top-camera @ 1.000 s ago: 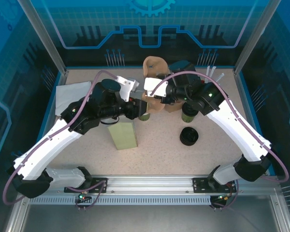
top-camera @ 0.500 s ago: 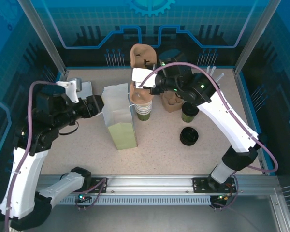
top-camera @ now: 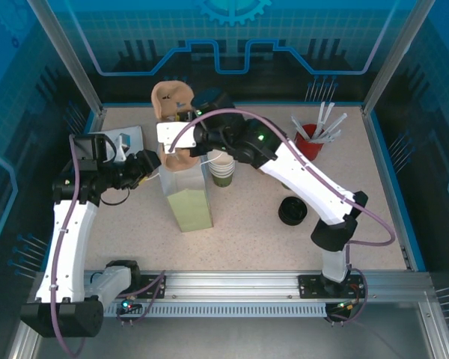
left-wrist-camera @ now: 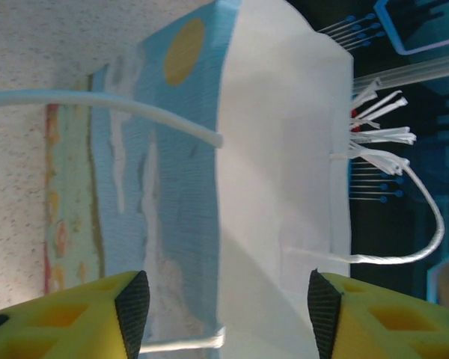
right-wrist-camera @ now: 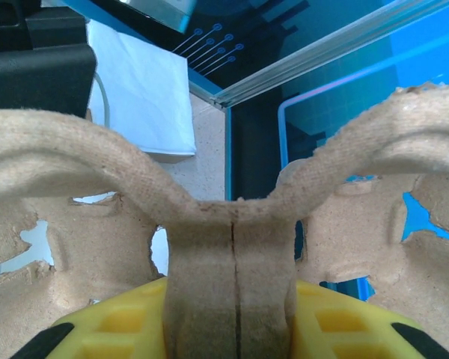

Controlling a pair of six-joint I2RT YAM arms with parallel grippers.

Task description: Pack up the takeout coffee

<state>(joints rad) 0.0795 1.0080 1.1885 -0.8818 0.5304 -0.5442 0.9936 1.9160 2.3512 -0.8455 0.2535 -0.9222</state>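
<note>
A white and light-blue paper bag (top-camera: pixel 188 202) (left-wrist-camera: pixel 277 149) stands upright at mid-table, mouth up. My right gripper (top-camera: pixel 181 133) (right-wrist-camera: pixel 232 299) is shut on the middle ridge of a tan pulp cup carrier (top-camera: pixel 172 99) (right-wrist-camera: pixel 232 247), which hangs just over the bag's mouth. My left gripper (top-camera: pixel 151 161) (left-wrist-camera: pixel 228 314) is open at the bag's left side, its black-tipped yellow pads (left-wrist-camera: pixel 132 310) spread either side of the bag's edge. An olive-green cup with a pale rim (top-camera: pixel 223 176) stands just right of the bag, partly under the right arm.
A stack of black lids (top-camera: pixel 292 211) lies right of centre. At the back right stands a red cup of stirrers (top-camera: pixel 312 140). White napkins (top-camera: pixel 108 140) lie at the back left behind the left gripper. The bag's string handles (left-wrist-camera: pixel 105 105) hang loose.
The right gripper has carried the carrier leftward from above the cups to above the bag's mouth. The left arm drew back from the cups to the bag's left side; the bag now stands open.
</note>
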